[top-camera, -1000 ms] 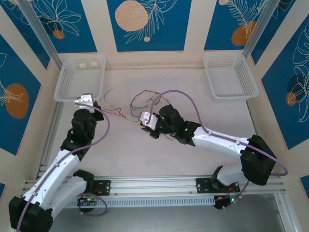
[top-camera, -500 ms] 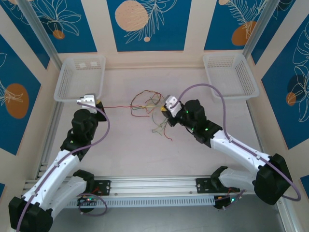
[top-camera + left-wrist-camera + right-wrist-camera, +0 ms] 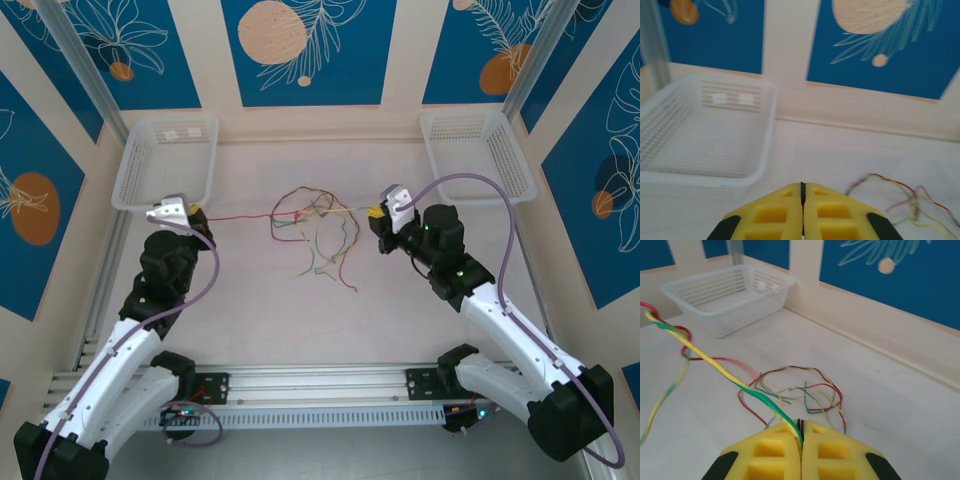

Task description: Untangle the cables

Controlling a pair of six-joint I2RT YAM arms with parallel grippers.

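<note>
My left hand (image 3: 199,213) is closed tight, its yellow pads (image 3: 772,215) pressed flat together. From above, the red wire (image 3: 240,218) runs straight out of its tip, so I take it as pinched there, though my left wrist view does not show the wire between the pads. My right hand (image 3: 373,213) is closed as well, and in its wrist view the yellow-green strand (image 3: 755,392) goes right into the seam between the pads (image 3: 765,460). The cables (image 3: 315,225) lie in the middle of the desk (image 3: 250,300), between my two hands. Their long axis runs left to right: the red wire is drawn out in a nearly straight line toward my left hand, and the yellow-green strand leads toward my right one. Between them sits a knot of red, green and yellow loops, with a few loose ends (image 3: 322,268) trailing toward the near edge. A white basket (image 3: 165,160) stands just beyond my left hand, another basket (image 3: 475,155) at the far right corner.
</note>
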